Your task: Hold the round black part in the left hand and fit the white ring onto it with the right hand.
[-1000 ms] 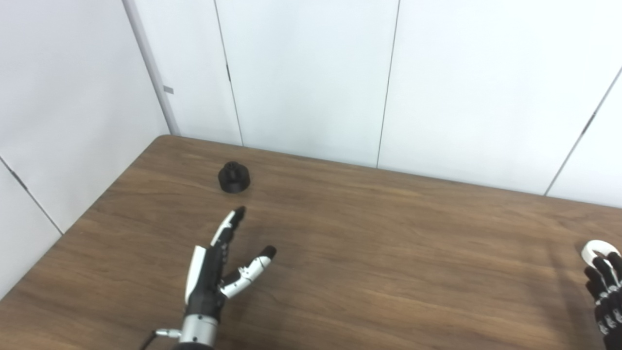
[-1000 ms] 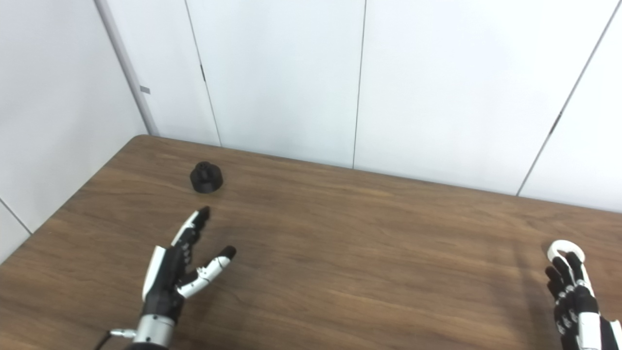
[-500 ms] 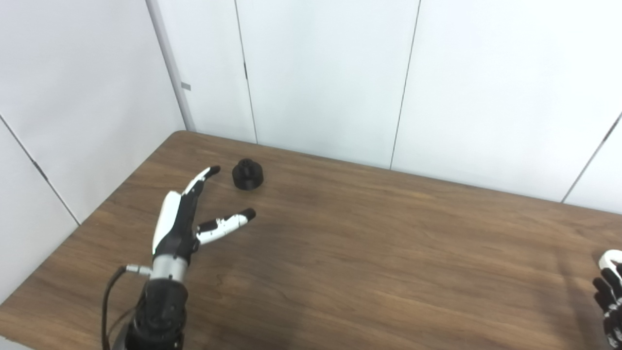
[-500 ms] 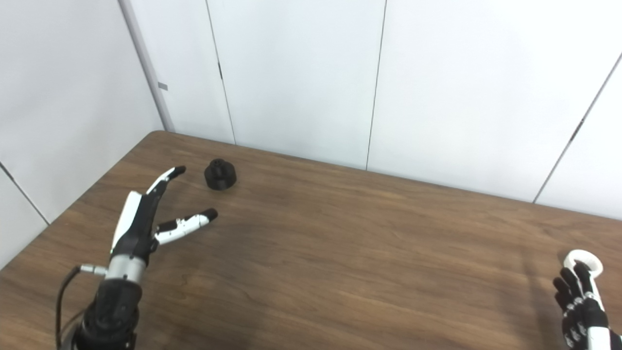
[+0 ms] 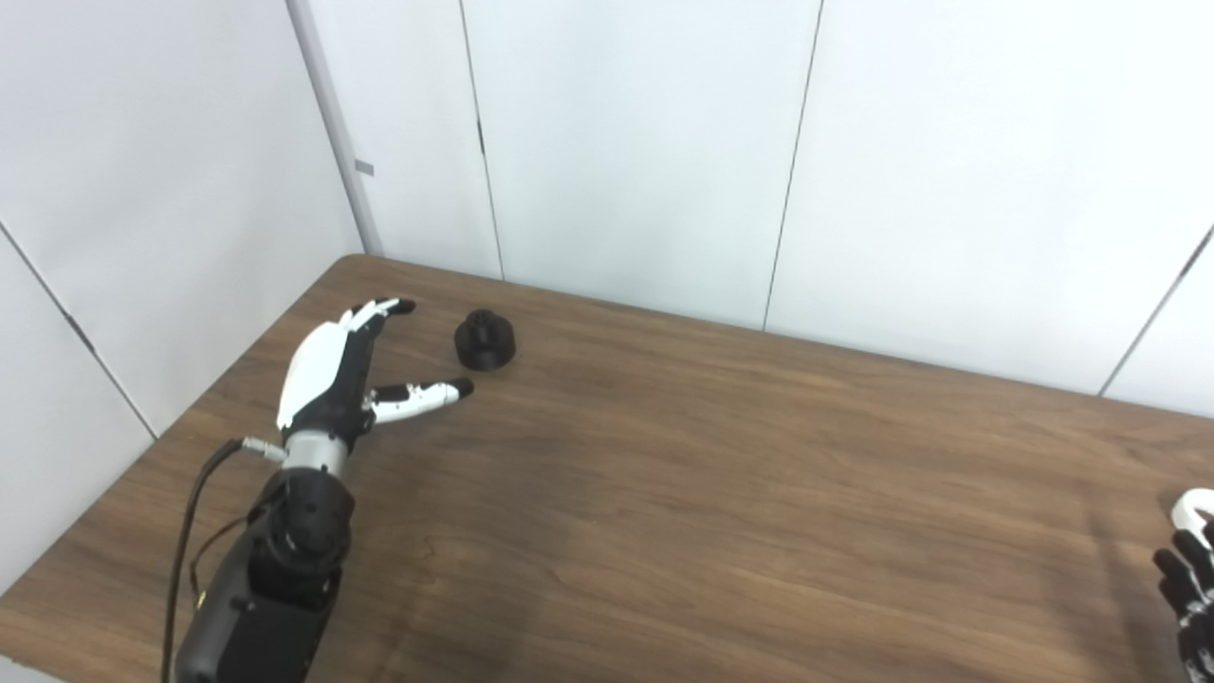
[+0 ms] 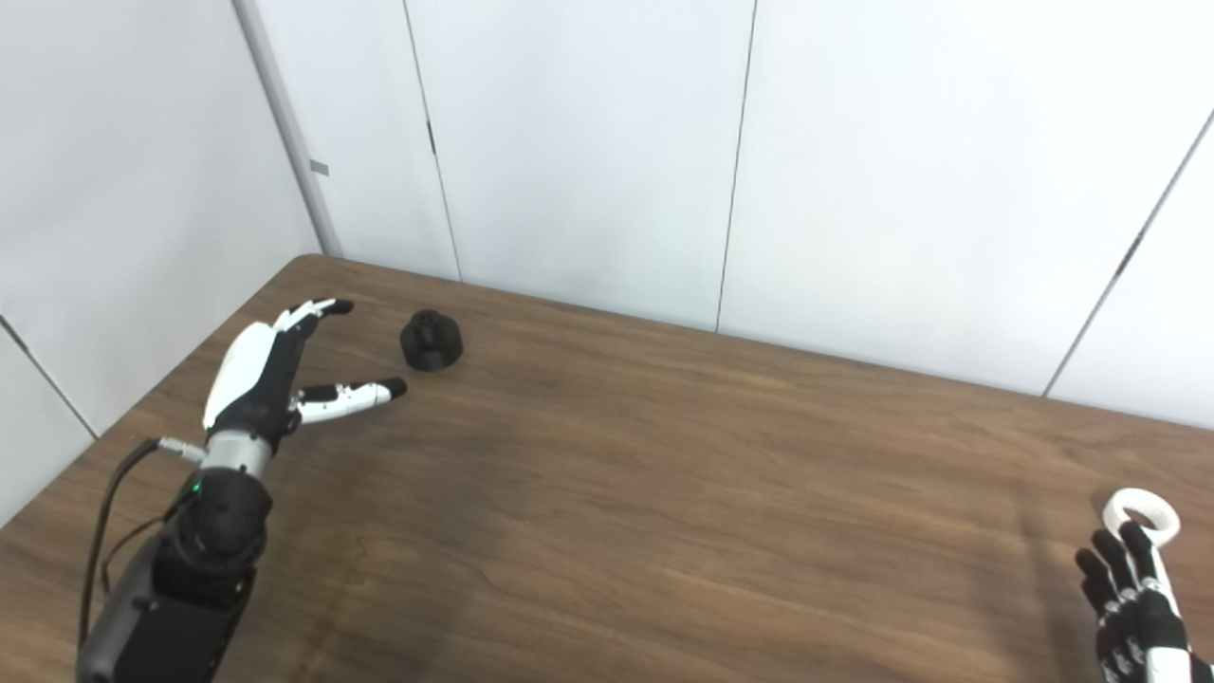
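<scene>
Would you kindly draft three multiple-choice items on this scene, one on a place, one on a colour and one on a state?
1. Where is the round black part?
A. far left of the table
B. near right corner
C. in a hand

2. What colour is the ring by the right hand?
A. red
B. white
C. blue

3. The left hand is:
A. holding the part
B. open beside it
C. a fist

Answers: 1 A, it sits near the far left corner; 2 B, plainly white; 3 B, fingers spread, apart from the part.
</scene>
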Robot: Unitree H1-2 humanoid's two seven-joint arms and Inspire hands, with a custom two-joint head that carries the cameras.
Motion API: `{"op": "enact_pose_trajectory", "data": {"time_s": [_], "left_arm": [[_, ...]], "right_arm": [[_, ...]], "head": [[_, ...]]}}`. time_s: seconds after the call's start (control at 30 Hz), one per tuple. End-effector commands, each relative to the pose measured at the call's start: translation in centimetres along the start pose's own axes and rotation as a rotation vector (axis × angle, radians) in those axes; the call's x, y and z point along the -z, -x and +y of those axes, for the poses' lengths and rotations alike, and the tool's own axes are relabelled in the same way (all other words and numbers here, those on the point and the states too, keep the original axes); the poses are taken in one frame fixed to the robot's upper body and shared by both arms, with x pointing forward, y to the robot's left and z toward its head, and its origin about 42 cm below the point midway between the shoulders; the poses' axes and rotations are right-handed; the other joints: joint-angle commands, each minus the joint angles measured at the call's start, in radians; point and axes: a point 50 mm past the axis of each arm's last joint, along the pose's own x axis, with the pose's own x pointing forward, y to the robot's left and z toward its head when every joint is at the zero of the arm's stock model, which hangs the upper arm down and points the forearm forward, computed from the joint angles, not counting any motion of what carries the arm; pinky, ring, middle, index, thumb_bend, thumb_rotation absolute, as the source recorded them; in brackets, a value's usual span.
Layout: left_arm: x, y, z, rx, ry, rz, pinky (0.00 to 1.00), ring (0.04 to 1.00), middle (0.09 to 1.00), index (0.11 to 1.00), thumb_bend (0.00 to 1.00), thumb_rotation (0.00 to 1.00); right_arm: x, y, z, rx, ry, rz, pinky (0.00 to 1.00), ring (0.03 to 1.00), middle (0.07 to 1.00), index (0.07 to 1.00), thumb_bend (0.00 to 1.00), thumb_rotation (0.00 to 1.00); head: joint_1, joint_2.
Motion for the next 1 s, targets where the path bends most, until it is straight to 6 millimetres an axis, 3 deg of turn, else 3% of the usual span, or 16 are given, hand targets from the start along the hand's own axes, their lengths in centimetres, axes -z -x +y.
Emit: {"op": "enact_pose_trajectory", "data": {"time_s": [0.0,0.4,0.97], "left_arm": [[-1.2,-1.9,1.6,-0.062,-0.046,-0.047,1.00,0.992,0.938,0.849,0.95,0.34],[-1.3,-6.3,-0.2,-0.023,-0.124,0.032,1.00,0.988,0.930,0.834,0.95,0.33],[-1.9,-10.2,-1.7,0.059,-0.246,0.145,1.00,0.977,0.925,0.833,0.96,0.33]], "right_arm": [[2.5,2.5,1.2,0.016,-0.049,0.092,1.00,0.948,0.960,0.985,0.51,1.00],[2.6,2.8,1.2,-0.006,-0.063,0.108,1.00,0.980,0.978,1.000,0.50,1.00],[1.8,4.0,1.1,0.003,-0.062,0.118,1.00,0.974,0.976,0.997,0.51,1.00]], "head": [[-0.003,0.002],[-0.015,0.008],[-0.029,0.024]]}}
